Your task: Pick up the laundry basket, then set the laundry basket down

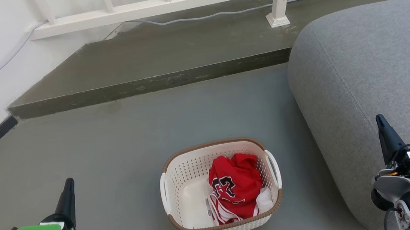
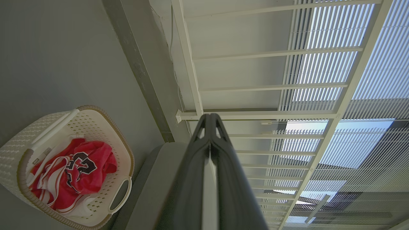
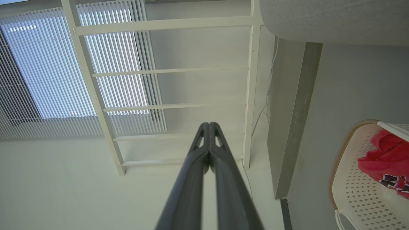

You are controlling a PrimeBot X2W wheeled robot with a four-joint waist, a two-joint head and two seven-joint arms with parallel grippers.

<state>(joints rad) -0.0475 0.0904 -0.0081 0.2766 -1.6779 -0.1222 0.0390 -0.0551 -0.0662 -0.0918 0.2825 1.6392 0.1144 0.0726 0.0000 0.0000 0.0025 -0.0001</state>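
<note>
Left end effector (image 1: 68,190) and right end effector (image 1: 382,128) both pinched shut, holding nothing, parked well out to either side. Between them on the floor (image 1: 118,157): laundry basket (image 1: 191,169), upright, one red jersey (image 1: 234,187) inside (so probably light). Rigid plastic, likely a bit slick. Best bet for a grip: the two white side handles (image 1: 275,168).

the laundry basket (image 1: 188,171) stands on the floor (image 1: 117,146) in front of me, between my left gripper (image 1: 69,181) and my right gripper (image 1: 379,118), well apart from both. a garment (image 1: 234,187) lies in its right half. the sofa (image 1: 367,77) is near, on its right. behind the basket, a step (image 1: 149,84) carries a railing (image 1: 164,2).
</note>
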